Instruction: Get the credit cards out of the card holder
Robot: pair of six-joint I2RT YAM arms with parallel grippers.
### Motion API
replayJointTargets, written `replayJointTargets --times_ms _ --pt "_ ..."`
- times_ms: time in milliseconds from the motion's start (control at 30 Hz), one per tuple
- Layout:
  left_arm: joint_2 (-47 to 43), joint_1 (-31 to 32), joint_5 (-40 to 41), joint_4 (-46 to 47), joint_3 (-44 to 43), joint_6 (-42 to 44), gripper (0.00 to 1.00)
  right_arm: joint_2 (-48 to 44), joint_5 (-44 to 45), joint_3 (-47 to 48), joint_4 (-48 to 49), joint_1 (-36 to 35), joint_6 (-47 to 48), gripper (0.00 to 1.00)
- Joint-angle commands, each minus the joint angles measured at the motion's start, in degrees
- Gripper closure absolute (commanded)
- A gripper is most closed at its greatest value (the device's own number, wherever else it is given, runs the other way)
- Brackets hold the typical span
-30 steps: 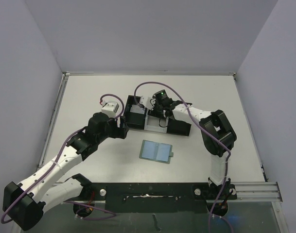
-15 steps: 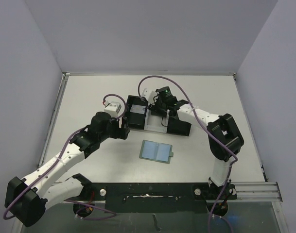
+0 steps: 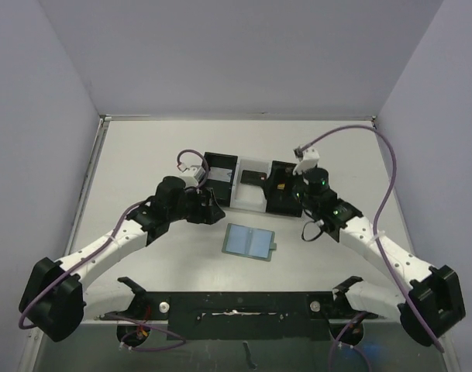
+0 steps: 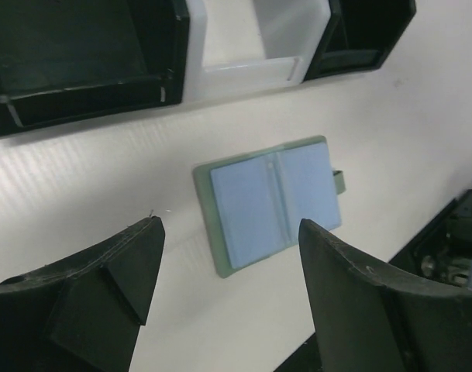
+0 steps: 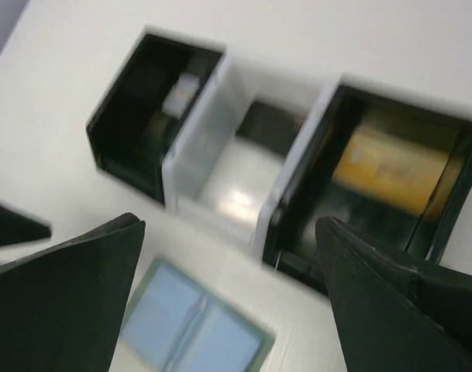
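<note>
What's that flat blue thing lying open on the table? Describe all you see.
A small flat bifold card holder, open on the white table, apart from the black-and-clear three-compartment tray behind it. Two pale blue pockets face up inside a grey-green border; a small tab sticks out on its right. No card shows. Only the table touches it.

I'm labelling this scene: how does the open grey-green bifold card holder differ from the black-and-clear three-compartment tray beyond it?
The grey-green bifold card holder lies flat and open, showing two pale blue pockets; the black-and-clear three-compartment tray has upright walls. No card shows in the card holder; the tray holds a yellow item in one black end compartment. The card holder is the smaller. Both rest on the white table.
</note>
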State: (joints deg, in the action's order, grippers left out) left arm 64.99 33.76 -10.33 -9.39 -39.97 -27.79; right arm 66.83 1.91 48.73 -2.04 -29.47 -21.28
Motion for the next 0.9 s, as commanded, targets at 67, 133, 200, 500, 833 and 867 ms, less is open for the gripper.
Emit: replayJointTargets --times_ms 67,133,200,500,833,867 --pt "7.0 0.2 -12.5 12.0 0.6 -7.3 0.36 -13.7 7.4 -20.7 -0.2 -11.2 -32.2 0.02" --pt "9.5 0.5 -13.7 12.0 0.0 -7.5 0.38 -14.8 9.4 -23.8 -0.2 -15.4 -36.6 0.08" --pt "11.5 1.3 -14.8 12.5 -0.3 -7.7 0.41 -14.2 10.8 -24.9 -1.8 -17.9 -39.2 0.14" --pt "18.6 4.7 -15.6 13.9 -2.0 -8.0 0.49 -5.5 13.8 -23.8 -2.9 -24.0 -45.2 0.3" --pt "20.0 5.2 -13.9 13.3 -1.3 -7.2 0.5 0.1 15.0 -22.5 -2.8 -24.3 -48.1 0.37" --pt "20.6 5.2 -13.9 13.1 -1.3 -7.0 0.5 0.1 14.7 -22.9 -1.7 -24.3 -48.1 0.38"
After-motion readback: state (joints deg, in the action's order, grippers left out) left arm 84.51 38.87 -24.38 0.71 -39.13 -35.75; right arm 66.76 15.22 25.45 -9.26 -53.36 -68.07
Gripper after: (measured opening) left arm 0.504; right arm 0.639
